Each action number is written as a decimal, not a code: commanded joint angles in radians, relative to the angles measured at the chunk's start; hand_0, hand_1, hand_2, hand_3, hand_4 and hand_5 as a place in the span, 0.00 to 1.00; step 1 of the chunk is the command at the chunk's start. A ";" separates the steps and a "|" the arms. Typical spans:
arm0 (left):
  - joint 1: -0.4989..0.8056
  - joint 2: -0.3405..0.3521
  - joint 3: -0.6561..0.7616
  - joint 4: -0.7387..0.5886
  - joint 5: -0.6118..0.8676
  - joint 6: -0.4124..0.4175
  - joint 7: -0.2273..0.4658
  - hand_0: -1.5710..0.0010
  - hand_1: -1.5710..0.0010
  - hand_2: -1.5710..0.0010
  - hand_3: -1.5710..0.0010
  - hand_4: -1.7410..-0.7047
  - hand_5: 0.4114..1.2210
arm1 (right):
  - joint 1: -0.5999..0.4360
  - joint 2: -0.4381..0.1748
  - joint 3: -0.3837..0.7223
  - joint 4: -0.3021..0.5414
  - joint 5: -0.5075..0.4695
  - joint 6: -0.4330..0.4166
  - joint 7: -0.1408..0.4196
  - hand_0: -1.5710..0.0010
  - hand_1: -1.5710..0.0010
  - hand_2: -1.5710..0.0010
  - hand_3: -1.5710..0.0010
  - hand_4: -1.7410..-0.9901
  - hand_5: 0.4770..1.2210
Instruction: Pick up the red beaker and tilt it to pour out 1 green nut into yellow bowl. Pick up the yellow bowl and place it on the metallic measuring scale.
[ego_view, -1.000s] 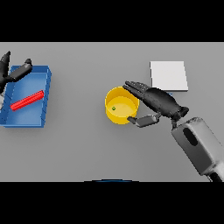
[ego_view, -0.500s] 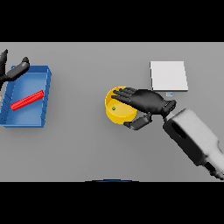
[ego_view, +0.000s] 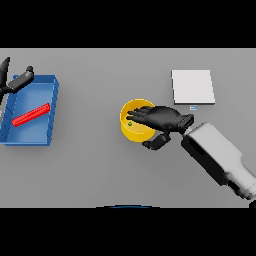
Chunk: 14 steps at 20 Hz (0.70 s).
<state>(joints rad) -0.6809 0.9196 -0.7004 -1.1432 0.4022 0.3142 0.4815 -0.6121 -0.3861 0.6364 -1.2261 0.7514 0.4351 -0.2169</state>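
Your right hand (ego_view: 162, 119) lies over the round yellow bowl (ego_view: 131, 131); fingers reach across its rim and the thumb sits outside its near wall, not closed on it; one small green nut (ego_view: 130, 123) lies inside; the flat square metallic measuring scale (ego_view: 192, 86) lies up and right; the red beaker (ego_view: 31, 114) lies in the blue tray (ego_view: 52, 112); left hand (ego_view: 15, 82) open beside it.

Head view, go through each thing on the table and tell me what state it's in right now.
yellow bowl: upright, not gripped, one green nut inside
red beaker: lying flat in the blue tray
metallic measuring scale: bare
right hand: open over bowl
left hand: open, idle
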 joint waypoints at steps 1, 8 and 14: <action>0.000 -0.003 -0.002 0.003 -0.003 0.004 0.001 1.00 1.00 1.00 1.00 0.91 0.38 | -0.002 0.000 0.004 0.011 0.002 0.000 -0.012 1.00 1.00 1.00 1.00 0.62 0.29; 0.002 0.001 -0.009 -0.015 -0.013 0.016 0.008 1.00 1.00 1.00 1.00 0.92 0.39 | -0.008 0.022 0.014 0.061 0.000 -0.017 -0.050 1.00 1.00 0.98 0.96 0.60 0.35; 0.003 0.002 -0.010 -0.033 -0.009 0.025 0.021 1.00 1.00 1.00 1.00 0.92 0.39 | -0.015 0.024 0.018 0.063 0.003 0.003 -0.046 0.70 0.76 0.76 0.73 0.35 0.70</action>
<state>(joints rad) -0.6772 0.9212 -0.7101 -1.1764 0.3937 0.3386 0.5018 -0.6268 -0.3624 0.6545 -1.1628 0.7537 0.4383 -0.2626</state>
